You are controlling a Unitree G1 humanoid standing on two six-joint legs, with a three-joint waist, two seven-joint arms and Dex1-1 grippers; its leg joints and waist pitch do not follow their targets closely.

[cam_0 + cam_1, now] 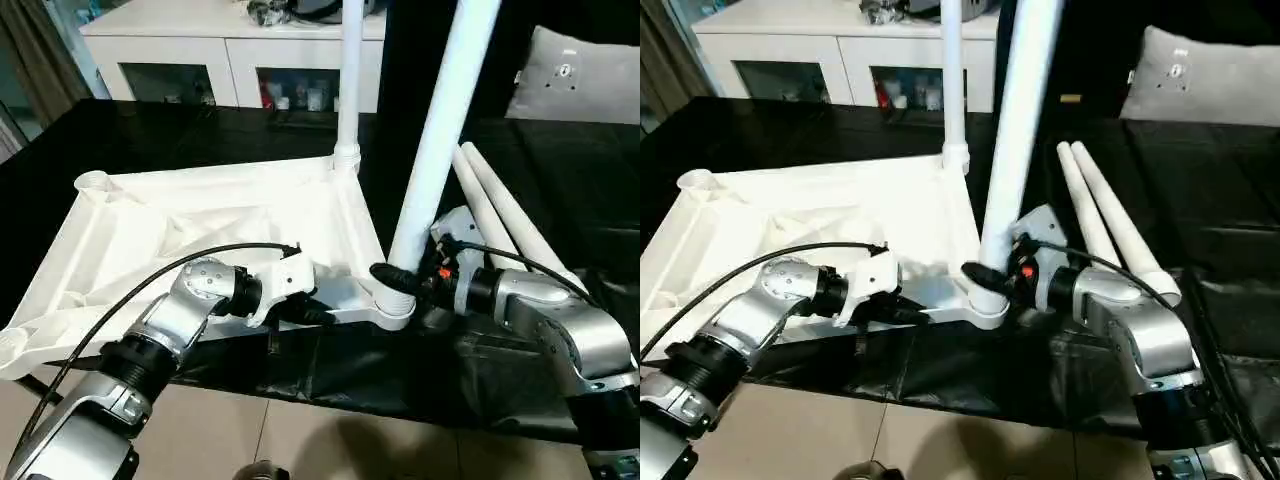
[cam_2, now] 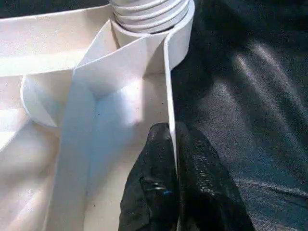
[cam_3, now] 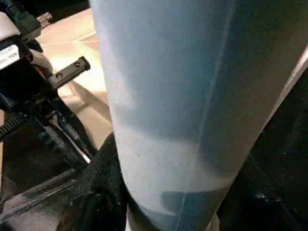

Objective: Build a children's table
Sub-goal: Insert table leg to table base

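The children's table (image 1: 230, 225) lies upside down on the black-covered work surface (image 1: 560, 170), near its front edge. The left gripper (image 2: 172, 159) pinches the top's front rim. The right gripper (image 1: 400, 283) clamps a leg (image 1: 440, 130) standing in the front corner socket. Two loose legs (image 1: 1110, 215) lie beside. Behind stands a white cabinet (image 1: 180, 45).

Left arm: silver forearm rising from the lower left of the head view, wrist bent toward the centre, a black cable arching over it. Left gripper (image 2: 172, 178): black fingers (image 2: 151, 187) pressed together, a thin white edge pinched between them. Right arm: silver forearm entering from the lower right, wrist turned inward toward the centre. Right gripper (image 1: 400, 278): black fingers (image 1: 392, 276) spread about halfway, set on either side of a white round shaft and gripping it
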